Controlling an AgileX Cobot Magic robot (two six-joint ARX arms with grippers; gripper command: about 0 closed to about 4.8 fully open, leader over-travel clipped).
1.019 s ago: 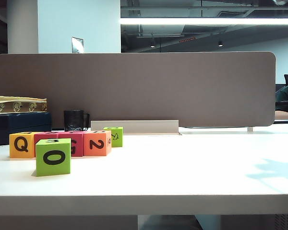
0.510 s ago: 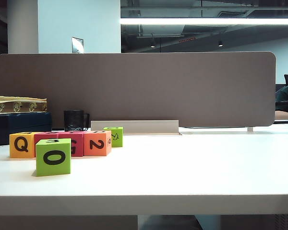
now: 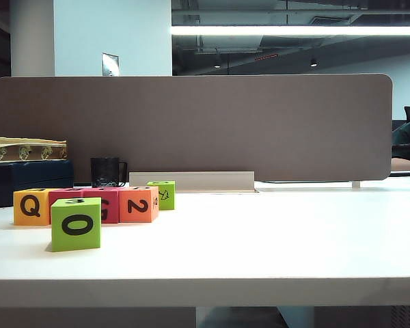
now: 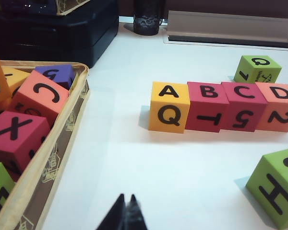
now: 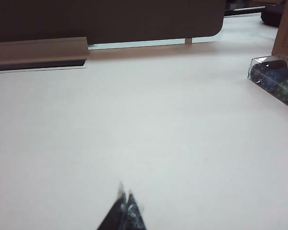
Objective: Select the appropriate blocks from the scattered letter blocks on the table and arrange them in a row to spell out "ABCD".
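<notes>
Four blocks in touching row on table (image 4: 149, 182): Q cube (image 4: 169, 107), T cube (image 4: 207, 106), 5 cube (image 4: 240, 106), 2 cube (image 4: 280, 107), tops reading ABCD; drawing cube (image 4: 257, 70) at 1 o'clock behind; left gripper (image 4: 126, 207) and right gripper (image 5: 124, 197) pressed together, holding nothing

Left claw (image 4: 126, 211) and right claw (image 5: 124, 207) each hang pinched closed, holding nothing.

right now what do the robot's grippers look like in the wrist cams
Only the fingertips show. The left gripper has two thin black fingers tapering to points, pressed together. The right gripper looks the same: dark, narrow, pointed tips, slightly blurred. No cables or markings are visible, and neither arm shows in the exterior view.
</notes>
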